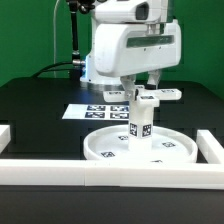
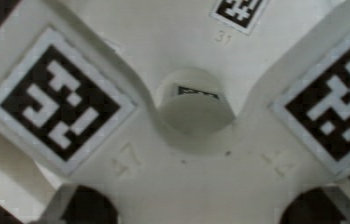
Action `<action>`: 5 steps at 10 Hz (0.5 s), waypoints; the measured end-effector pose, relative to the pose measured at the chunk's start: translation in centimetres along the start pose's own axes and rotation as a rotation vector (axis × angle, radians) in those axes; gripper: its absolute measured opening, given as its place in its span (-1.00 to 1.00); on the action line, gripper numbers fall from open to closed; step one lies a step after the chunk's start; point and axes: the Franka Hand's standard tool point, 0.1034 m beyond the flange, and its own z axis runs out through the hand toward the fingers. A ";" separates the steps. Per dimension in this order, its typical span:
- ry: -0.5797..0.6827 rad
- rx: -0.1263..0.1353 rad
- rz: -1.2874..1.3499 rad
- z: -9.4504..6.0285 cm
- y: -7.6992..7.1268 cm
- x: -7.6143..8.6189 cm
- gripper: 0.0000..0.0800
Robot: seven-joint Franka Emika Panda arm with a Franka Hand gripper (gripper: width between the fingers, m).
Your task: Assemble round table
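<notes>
The large rimmed round disc (image 1: 110, 150) lies flat on the black table. The short cylindrical leg (image 1: 138, 124) stands upright in its middle, with tags on its side. The cross-shaped base piece (image 1: 163, 96) sits level on top of the leg. My gripper (image 1: 143, 88) comes straight down on it and is shut on the base piece. In the wrist view the base piece (image 2: 172, 165) fills the frame, with large tags on its arms and the leg below showing in the notch between two arms. My gripper (image 2: 198, 205) has dark fingertips (image 2: 83, 205) on both sides of the base piece's centre.
The marker board (image 1: 85, 109) lies flat behind the disc. White border rails run along the front (image 1: 100, 172), the exterior view's left (image 1: 6, 134) and right (image 1: 210, 146). A black cable post (image 1: 74, 40) stands at the back.
</notes>
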 end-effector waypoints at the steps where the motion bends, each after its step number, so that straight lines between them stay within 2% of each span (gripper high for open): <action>1: 0.003 -0.002 0.069 0.0 0.0 0.0 0.11; 3: 0.007 0.000 0.353 0.0 -0.1 0.1 0.11; 5: 0.013 0.020 0.610 0.0 -0.2 0.1 0.11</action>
